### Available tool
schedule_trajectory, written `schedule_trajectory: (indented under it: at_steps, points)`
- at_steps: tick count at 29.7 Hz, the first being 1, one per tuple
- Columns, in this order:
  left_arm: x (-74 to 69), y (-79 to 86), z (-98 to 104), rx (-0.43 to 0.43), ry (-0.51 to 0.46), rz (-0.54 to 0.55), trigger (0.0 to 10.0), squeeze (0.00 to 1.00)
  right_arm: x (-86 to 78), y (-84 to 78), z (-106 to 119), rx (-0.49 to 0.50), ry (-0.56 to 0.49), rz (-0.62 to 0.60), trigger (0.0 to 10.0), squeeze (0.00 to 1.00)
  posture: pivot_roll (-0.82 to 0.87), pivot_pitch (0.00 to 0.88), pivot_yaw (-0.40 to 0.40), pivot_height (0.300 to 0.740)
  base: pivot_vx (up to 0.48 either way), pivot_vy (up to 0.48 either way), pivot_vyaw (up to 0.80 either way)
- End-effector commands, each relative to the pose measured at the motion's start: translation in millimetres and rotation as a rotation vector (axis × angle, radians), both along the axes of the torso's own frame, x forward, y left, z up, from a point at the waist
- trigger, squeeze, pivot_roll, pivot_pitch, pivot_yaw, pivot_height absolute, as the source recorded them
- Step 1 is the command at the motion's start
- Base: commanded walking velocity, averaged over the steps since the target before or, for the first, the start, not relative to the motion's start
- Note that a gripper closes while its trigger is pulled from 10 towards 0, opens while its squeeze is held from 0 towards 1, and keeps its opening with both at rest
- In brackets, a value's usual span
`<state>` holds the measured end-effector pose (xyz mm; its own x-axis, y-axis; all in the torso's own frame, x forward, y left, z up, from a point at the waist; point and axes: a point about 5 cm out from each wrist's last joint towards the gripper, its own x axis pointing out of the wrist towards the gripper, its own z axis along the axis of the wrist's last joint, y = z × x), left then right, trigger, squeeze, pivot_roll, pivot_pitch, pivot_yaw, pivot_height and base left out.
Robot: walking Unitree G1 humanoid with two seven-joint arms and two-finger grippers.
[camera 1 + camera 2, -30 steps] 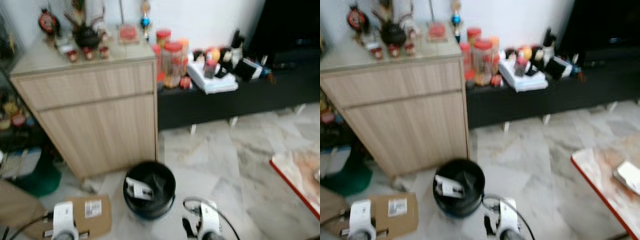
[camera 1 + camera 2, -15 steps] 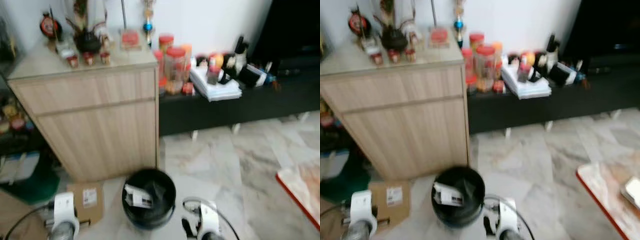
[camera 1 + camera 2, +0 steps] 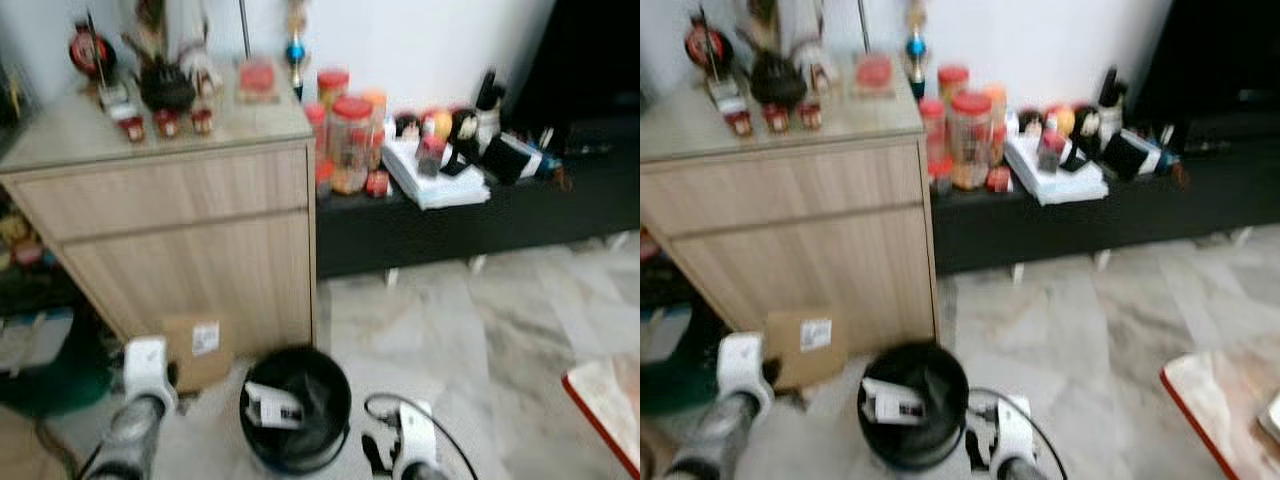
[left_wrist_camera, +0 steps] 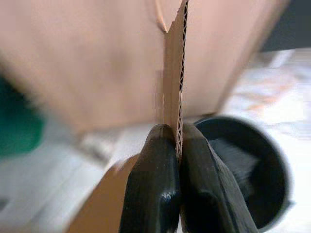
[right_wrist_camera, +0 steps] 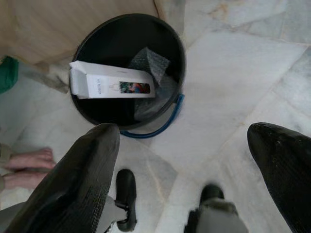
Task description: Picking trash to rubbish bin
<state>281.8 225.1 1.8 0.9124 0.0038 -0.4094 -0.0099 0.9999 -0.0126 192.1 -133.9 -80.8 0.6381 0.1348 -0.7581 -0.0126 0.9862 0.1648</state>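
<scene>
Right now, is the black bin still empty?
No, the black bin already holds a white carton lying across it and a crumpled piece of clear wrap beside it.

My left gripper point(image 4: 177, 145) pinches a flat brown cardboard box point(image 3: 196, 349) beside the round black plastic bin point(image 3: 295, 408), where a white carton point(image 5: 112, 85) lies on crumpled wrap.

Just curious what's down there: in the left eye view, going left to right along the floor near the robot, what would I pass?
Left pincer holding the cardboard piece → black bin → right pincer → red-edged table corner.
</scene>
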Motion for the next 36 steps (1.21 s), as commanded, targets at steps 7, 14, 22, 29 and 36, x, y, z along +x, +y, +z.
schedule_trajectory:
  at_steps: [7, 14, 22, 29, 36]
  points:
    - [18.2, -21.8, 14.4, -0.024, -0.061, -0.104, 10.0, 0.00, -2.5, -7.5, -1.3, -0.010, 0.007, -0.020, 10.0, 0.00, -0.06, 0.021, 0.007, 0.740, 0.000, 0.000, 0.00]
    - [26.8, -26.9, 21.6, -0.015, -0.074, -0.124, 10.0, 0.00, -2.0, -5.2, -1.1, -0.006, 0.006, -0.019, 10.0, 0.00, -0.06, 0.026, 0.011, 0.740, 0.000, 0.000, 0.00]
    - [21.9, -24.8, 15.8, -0.013, -0.051, -0.102, 10.0, 0.00, -1.8, -3.4, -0.9, -0.001, 0.005, -0.020, 10.0, 0.00, -0.06, 0.027, 0.012, 0.740, 0.339, 0.000, 0.00]
    - [18.4, -21.5, 13.0, -0.011, -0.045, -0.090, 10.0, 0.00, -2.4, -5.1, -1.2, -0.013, 0.005, -0.008, 10.0, 0.00, -0.06, 0.029, 0.009, 0.740, 0.396, 0.000, 0.00]
    - [17.5, -21.1, 12.3, -0.014, -0.043, -0.088, 10.0, 0.00, -2.6, -5.0, -1.5, 0.000, 0.012, -0.023, 10.0, 0.00, -0.06, 0.030, 0.006, 0.740, 0.416, 0.000, -0.06]
